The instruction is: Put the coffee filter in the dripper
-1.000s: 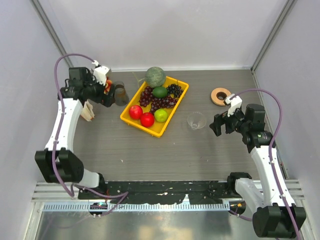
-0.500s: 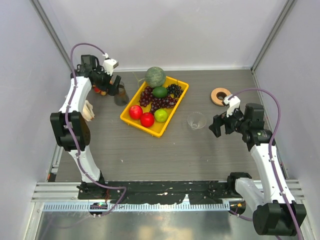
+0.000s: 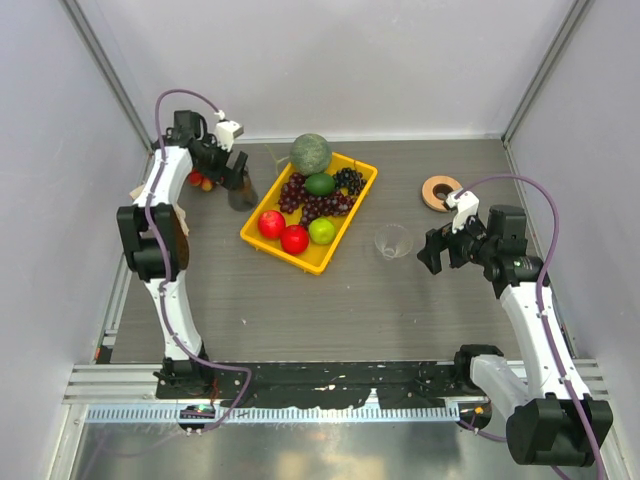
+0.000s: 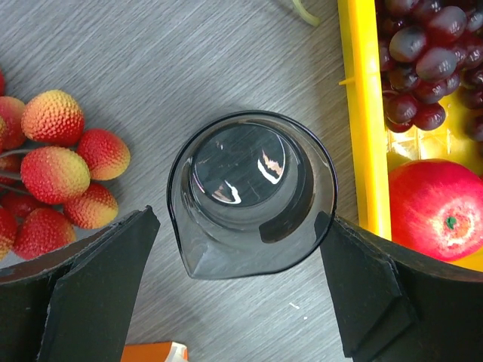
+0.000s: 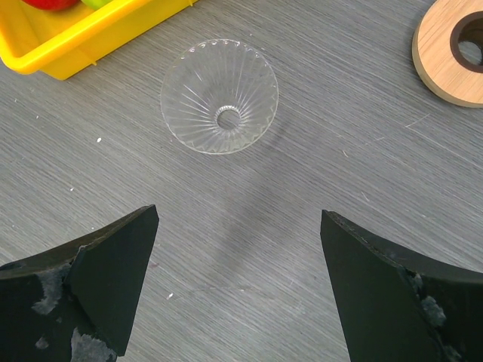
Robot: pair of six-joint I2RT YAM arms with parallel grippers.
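The dripper [image 3: 392,241] is a clear ribbed cone standing rim up on the table right of the yellow tray; it also shows in the right wrist view [image 5: 219,96]. My right gripper [image 3: 433,250] [image 5: 238,286] is open and empty, just right of the dripper and apart from it. My left gripper [image 3: 237,177] [image 4: 238,222] is open at the back left, its fingers [image 4: 83,286] on either side of a dark smoky glass cup [image 4: 249,192]. No white coffee filter shows in any view.
A yellow tray [image 3: 262,243] holds apples, grapes and limes, with a melon [image 3: 310,153] behind it. Lychees [image 4: 60,162] lie left of the cup. A tan wooden ring [image 3: 441,192] [image 5: 453,49] lies at the back right. A beige paper bundle [image 3: 184,232] peeks from behind the left arm.
My left arm has stretched toward the back and its gripper has moved right, over the dark cup. The right arm and the dripper have not moved.
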